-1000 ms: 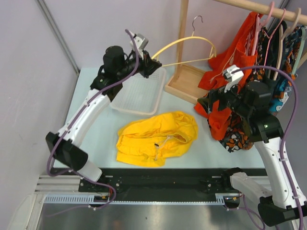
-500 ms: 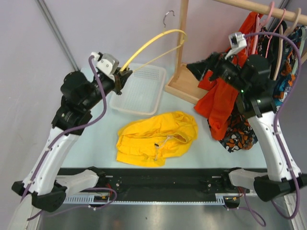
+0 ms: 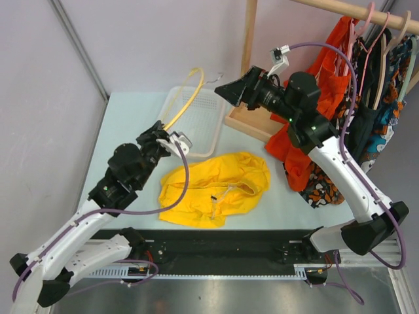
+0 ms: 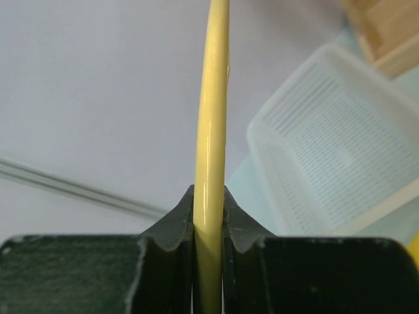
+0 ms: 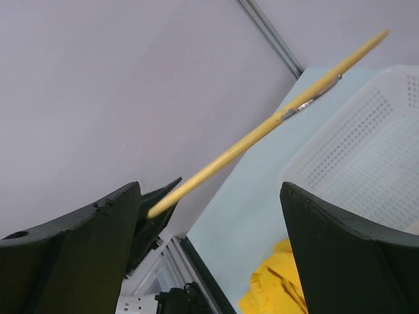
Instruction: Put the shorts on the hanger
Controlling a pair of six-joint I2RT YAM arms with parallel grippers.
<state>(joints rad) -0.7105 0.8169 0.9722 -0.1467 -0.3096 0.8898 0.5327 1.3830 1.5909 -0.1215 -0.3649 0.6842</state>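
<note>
The yellow shorts (image 3: 216, 190) lie crumpled on the table in front of the arms; a corner also shows in the right wrist view (image 5: 281, 291). The pale yellow hanger (image 3: 184, 97) is held edge-on and rises over the tray, its metal hook (image 3: 216, 75) at the top. My left gripper (image 3: 165, 135) is shut on the hanger's lower end; the left wrist view shows the rod (image 4: 213, 98) pinched between both fingers at the gripper (image 4: 209, 196). My right gripper (image 3: 224, 89) is open and empty beside the hook. The hanger (image 5: 262, 134) crosses above its spread fingers (image 5: 209, 190).
A white perforated tray (image 3: 208, 134) sits at the back left. A wooden rack base (image 3: 252, 121) and post (image 3: 247, 33) stand behind the right gripper. An orange garment (image 3: 298, 140) and dark patterned clothes (image 3: 327, 186) hang from the rail (image 3: 353, 10) at the right.
My left arm has drawn back and down, turning the hanger edge-on over the tray. My right arm has swung left from the hanging clothes to the hanger's hook.
</note>
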